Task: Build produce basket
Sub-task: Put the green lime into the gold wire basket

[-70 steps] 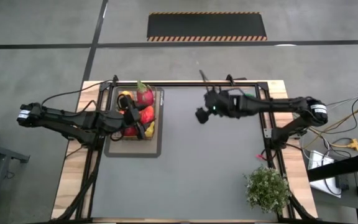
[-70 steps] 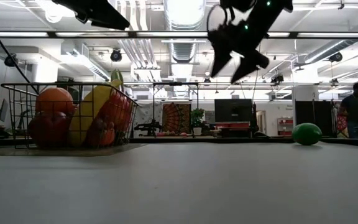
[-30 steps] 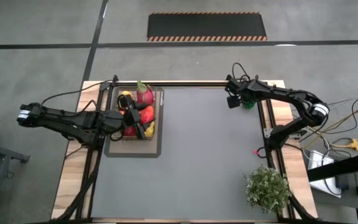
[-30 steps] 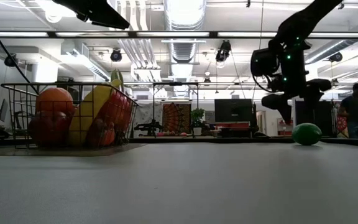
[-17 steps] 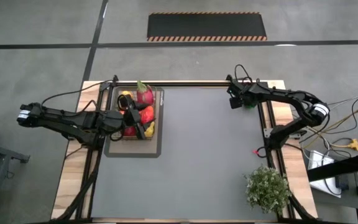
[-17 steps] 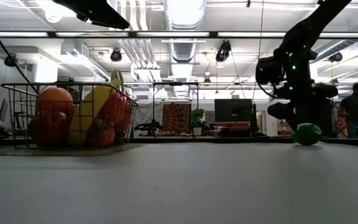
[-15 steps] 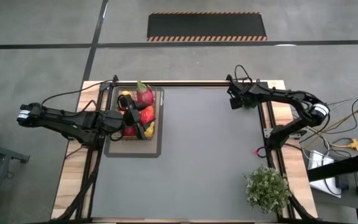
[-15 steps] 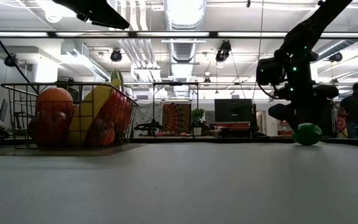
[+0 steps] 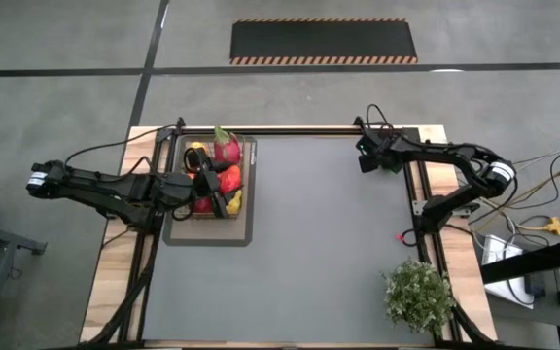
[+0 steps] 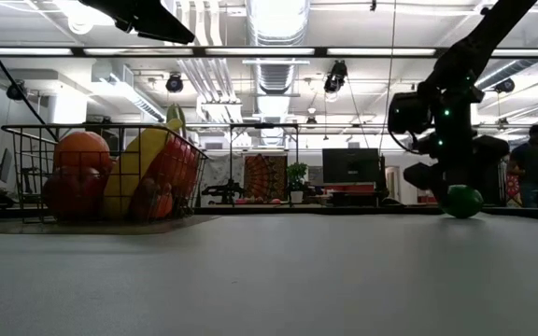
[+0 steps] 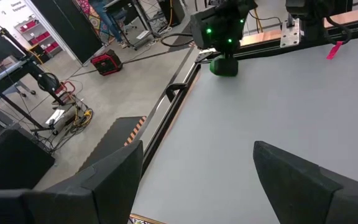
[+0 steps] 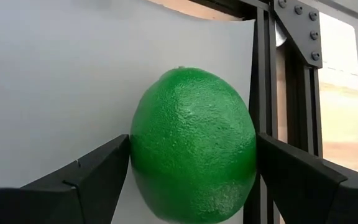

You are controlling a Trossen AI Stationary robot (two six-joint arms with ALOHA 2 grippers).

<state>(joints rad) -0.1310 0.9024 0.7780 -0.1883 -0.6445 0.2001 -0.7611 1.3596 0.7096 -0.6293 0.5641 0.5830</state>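
The green lime (image 12: 191, 146) rests on the grey mat at the table's far right corner, also seen from table height as the lime (image 10: 461, 201). My right gripper (image 12: 192, 140) is down over it, open, one finger on each side. The dark wire basket (image 10: 26, 140) stands at the far left on a flat grey tray (image 9: 248, 233). It holds an orange (image 10: 82, 149), a banana (image 10: 134, 168), red fruits and a pink dragon fruit (image 9: 226, 149). My left gripper (image 11: 191, 180) hovers open above the basket (image 9: 247, 170). My right gripper comes at the lime from above, slanting from the table's left, its fingers (image 12: 104, 168) close against the lime's two sides (image 12: 142, 143). Whether they touch it, I cannot tell. The lime sits on the mat.
A bushy potted plant (image 9: 418, 295) stands at the near right corner. The black frame rail (image 12: 291, 93) runs right beside the lime. The wide grey mat (image 9: 329, 253) between basket and lime is open room. A person (image 10: 530, 168) stands far off in the room.
My right gripper has come down at the far right corner, from farther left over the mat, until its fingers stand around the lime. The lime has stayed in place. My left arm has kept still over the basket.
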